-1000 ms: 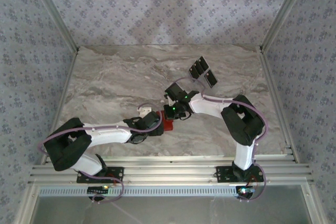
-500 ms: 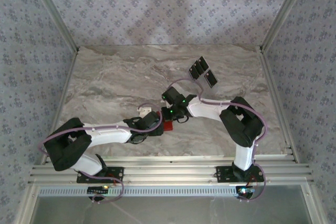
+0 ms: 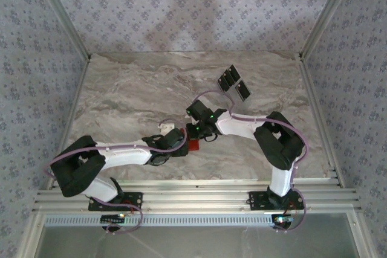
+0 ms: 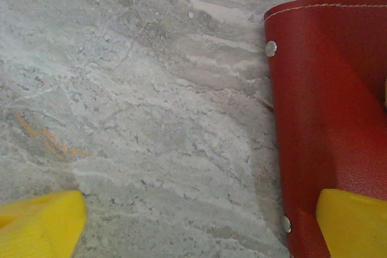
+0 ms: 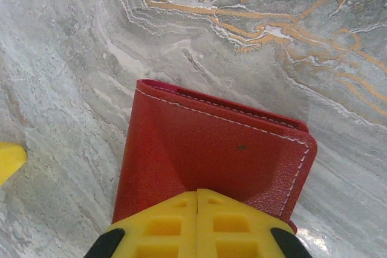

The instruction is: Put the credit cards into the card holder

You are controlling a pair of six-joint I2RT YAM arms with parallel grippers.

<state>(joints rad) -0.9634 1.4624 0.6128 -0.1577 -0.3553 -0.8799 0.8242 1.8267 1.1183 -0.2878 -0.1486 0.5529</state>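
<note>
Several credit cards [image 3: 232, 81] overhead; right gripper [image 5: 198, 194] closed over card holder [image 5: 211, 146]; left gripper [image 4: 195, 225] wide.

From above, my two wrists [image 3: 202, 119] cover most of the red wallet [image 3: 193, 145]. In my left wrist view the right and bottom edges cut it off. My right jaws, pressed together, hide its near edge. The black cards [image 3: 232, 81] are small but countable.
</note>
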